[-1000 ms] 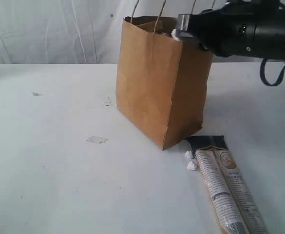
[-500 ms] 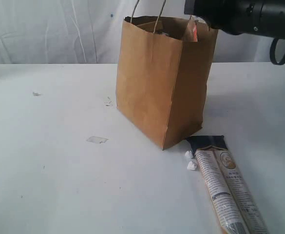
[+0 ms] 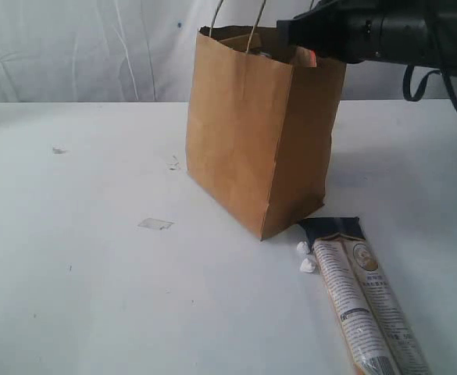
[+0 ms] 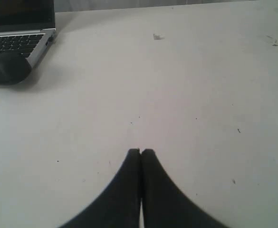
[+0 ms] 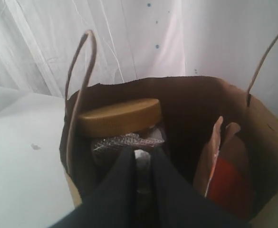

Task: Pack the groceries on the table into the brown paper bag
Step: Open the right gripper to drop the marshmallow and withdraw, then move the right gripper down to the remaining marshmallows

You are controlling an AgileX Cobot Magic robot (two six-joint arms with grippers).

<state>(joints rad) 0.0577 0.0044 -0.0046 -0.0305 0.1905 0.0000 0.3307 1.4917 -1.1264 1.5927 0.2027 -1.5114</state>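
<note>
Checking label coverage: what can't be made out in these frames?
- Exterior view: tall brown kraft-paper bag walls hide nearly all its contents.
- Exterior view: long beige printed packet is cut off by the bottom edge.
- Right wrist view: gold-lidded clear jar body is hidden by right gripper and shadow; whether that gripper grips anything is unclear.

Jaws together over white table (image 4: 200, 71)

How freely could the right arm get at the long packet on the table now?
Probably freely: the packet lies uncovered on the table beside the bag; the right gripper must first clear the bag's mouth.
</note>
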